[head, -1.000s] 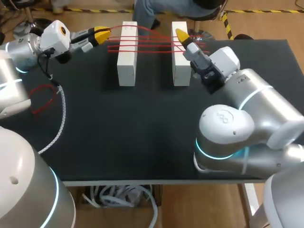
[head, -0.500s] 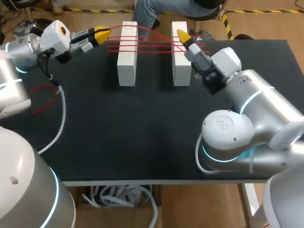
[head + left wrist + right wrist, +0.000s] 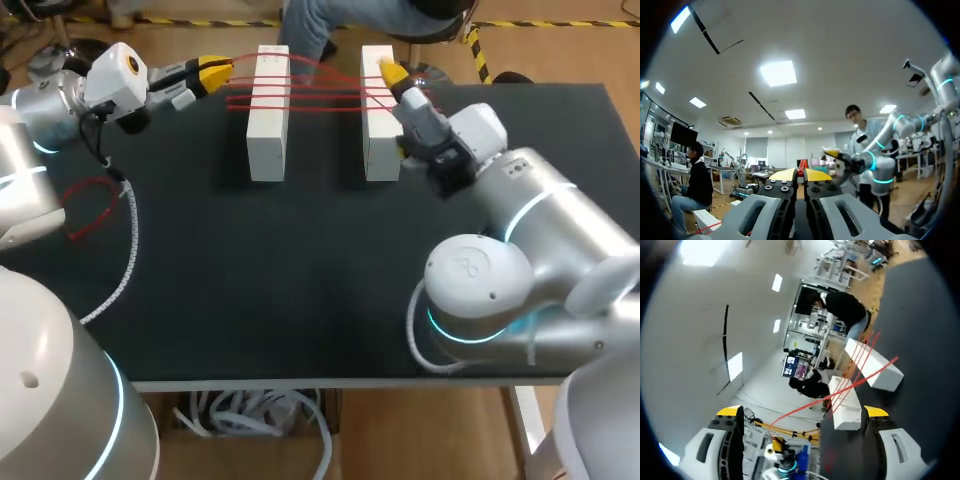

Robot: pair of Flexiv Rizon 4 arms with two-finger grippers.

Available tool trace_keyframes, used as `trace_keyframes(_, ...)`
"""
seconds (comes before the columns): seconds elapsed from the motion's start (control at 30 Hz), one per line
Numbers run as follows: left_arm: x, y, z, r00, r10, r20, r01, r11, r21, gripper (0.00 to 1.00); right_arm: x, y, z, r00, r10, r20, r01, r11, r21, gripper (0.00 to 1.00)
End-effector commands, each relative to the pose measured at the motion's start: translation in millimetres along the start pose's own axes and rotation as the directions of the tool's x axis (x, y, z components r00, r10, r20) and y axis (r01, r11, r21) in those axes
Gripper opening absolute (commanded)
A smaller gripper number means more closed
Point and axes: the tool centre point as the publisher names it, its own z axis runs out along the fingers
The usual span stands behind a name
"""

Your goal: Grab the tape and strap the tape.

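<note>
- Pinching the end of the red tape (image 3: 320,97) is your left tool (image 3: 218,70). Its yellow tips are closed on the strand, just beyond the outer side of the left white block (image 3: 268,120). From there it anchors the strands and holds them taut.
- The tape runs in several strands across the gap from the left white block to the right white block (image 3: 380,130), near their far ends. Both blocks stand side by side but apart on the black counter (image 3: 300,270), serving as the two posts being strapped together.
- Your right tool (image 3: 392,72) is at the far end of the right white block, where the strands arrive. I cannot tell whether it touches the block.
- Its own wrist view shows the fingers spread wide and gripping nothing. A red strand passes beyond their tips.
- I judge that it is placed there to guide or catch the strand for the next turn, so you should close it only once the tape is centred between the tips.
- Opening the left tool first would probably let the wraps go slack.
</note>
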Motion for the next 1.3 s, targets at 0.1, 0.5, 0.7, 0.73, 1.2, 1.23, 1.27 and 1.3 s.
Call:
trace_keyframes(0.1,-0.2,1.1,-0.4,1.0,0.002,-0.002,-0.002,1.0,0.003,0.0,0.0,-22.8,8.4,0.982,0.186,-0.017,-0.186,0.976,-0.11,1.0)
trace_keyframes(0.5,-0.2,1.1,-0.4,1.0,0.002,-0.002,-0.002,1.0,0.003,0.0,-1.3,-25.2,28.0,0.954,0.294,-0.061,-0.3,0.916,-0.268,1.0)
trace_keyframes(0.7,-0.2,1.1,-0.4,1.0,0.002,-0.002,-0.002,1.0,0.003,0.0,1.7,-16.6,37.2,0.946,0.313,-0.078,-0.322,0.895,-0.31,1.0)
trace_keyframes(0.73,-0.2,1.1,-0.4,1.0,0.002,-0.002,-0.002,1.0,0.003,0.0,2.0,-14.6,38.4,0.946,0.314,-0.079,-0.323,0.894,-0.311,1.0)
trace_keyframes(1.2,-0.2,1.1,-0.4,1.0,0.002,-0.002,-0.002,1.0,0.003,0.0,11.4,19.0,46.0,0.947,0.308,-0.091,-0.319,0.874,-0.366,1.0)
trace_keyframes(1.23,-0.2,1.1,-0.4,1.0,0.002,-0.002,-0.002,1.0,0.003,0.0,13.0,20.5,44.7,0.947,0.307,-0.095,-0.32,0.873,-0.368,1.0)
trace_keyframes(1.27,-0.2,1.1,-0.4,1.0,0.002,-0.002,-0.002,1.0,0.003,0.0,14.5,22.1,43.2,0.947,0.305,-0.1,-0.32,0.872,-0.371,1.0)
trace_keyframes(1.3,-0.2,1.1,-0.4,1.0,0.002,-0.002,-0.002,1.0,0.003,0.0,15.7,24.0,41.9,0.947,0.305,-0.106,-0.322,0.869,-0.376,1.0)
